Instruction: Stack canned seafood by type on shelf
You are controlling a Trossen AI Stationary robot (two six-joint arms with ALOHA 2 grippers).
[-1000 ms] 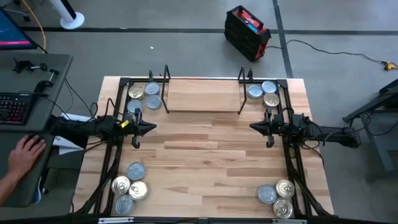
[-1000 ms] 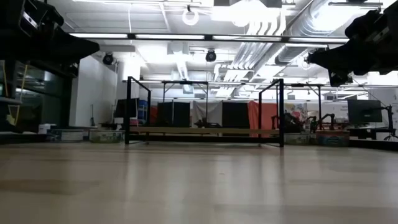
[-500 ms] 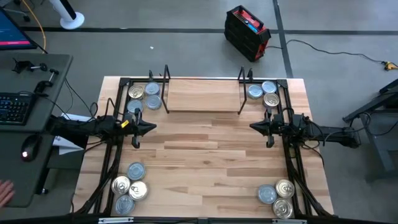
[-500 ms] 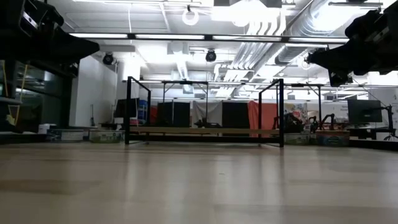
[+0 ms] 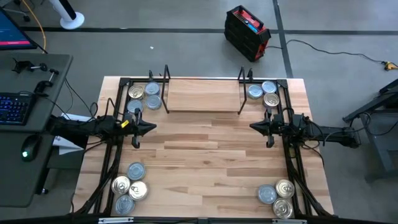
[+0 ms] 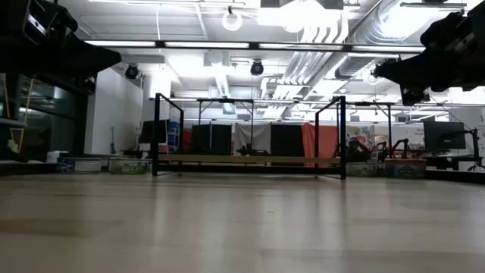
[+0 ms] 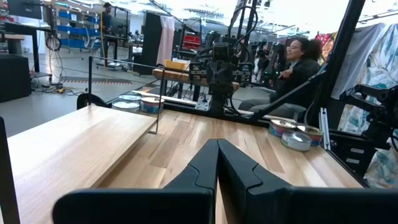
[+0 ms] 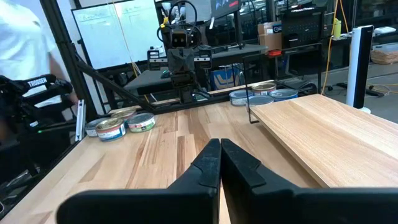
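Both arms are seen parked over the surface point(image 5: 205, 162), facing each other across its middle. The left pincer point(image 5: 151, 129) is held at the left side, clenched on nothing, its fingers point(image 7: 205, 168) pressed together in the left wrist view. The right pincer point(image 5: 254, 126) is held at the right side, likewise clenched and empty, its fingers point(image 8: 210, 163) meeting in the right wrist view.

The shelf point(image 5: 203, 95) is placed at the far edge of the surface, bare, with black brackets at both ends. The canned seafood is found in four clusters at the corners: far-left tins point(image 5: 144, 95) just beside the shelf's left bracket, far-right tins point(image 5: 263, 93) just beside the right bracket, near-left tins point(image 5: 128, 188), and near-right tins point(image 5: 277, 198). Gold and silver-blue lids are mixed in each cluster.
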